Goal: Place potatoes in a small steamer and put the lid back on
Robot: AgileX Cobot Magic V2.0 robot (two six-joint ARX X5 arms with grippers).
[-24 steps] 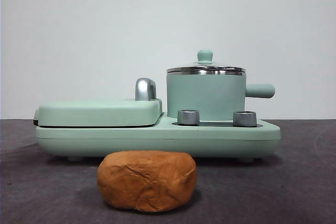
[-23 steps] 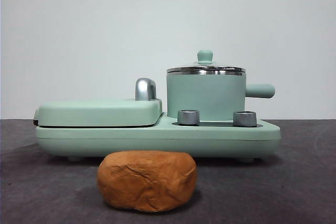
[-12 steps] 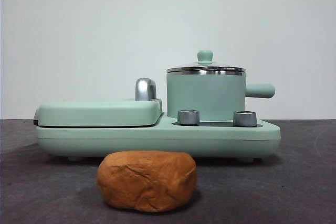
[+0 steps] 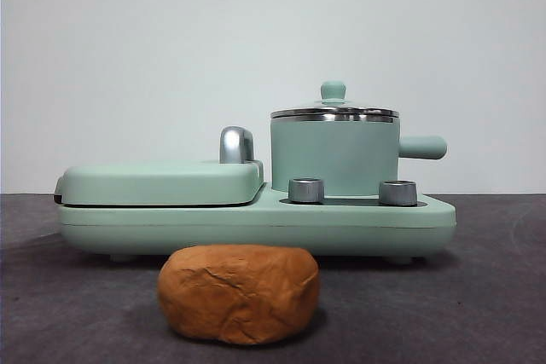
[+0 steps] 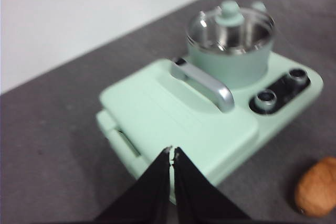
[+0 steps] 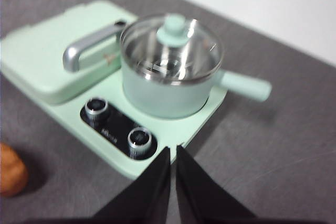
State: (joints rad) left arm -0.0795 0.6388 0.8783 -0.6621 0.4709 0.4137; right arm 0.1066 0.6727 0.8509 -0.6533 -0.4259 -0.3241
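Currently the potato is lying alone on the dark grey counter, an orange-brown wrinkled lump sitting just in front of the mint-green cooker base, apart from it. Taking the potato as the clock centre in the front view, the small steamer is standing at about 1 o'clock, seated on the right half of the base with its stubby side handle pointing toward 3 o'clock. The lid is resting flat and closed on the steamer's steel rim, its small green knob upright on top; the wrist views are showing the lid's centre as clear glass. Two steel control dials are sitting on the base in front of the steamer. At about 11 o'clock from the potato, the flat griddle cover is lying shut on the left half of the base, its chrome handle rising beside the steamer.

Left hand is hovering above the griddle end of the cooker, jaws pressed together, gripping nothing. Right hand is hovering above the dial side of the base, jaws likewise together and gripping nothing. Neither hand is touching any object, and neither is appearing in the front view.
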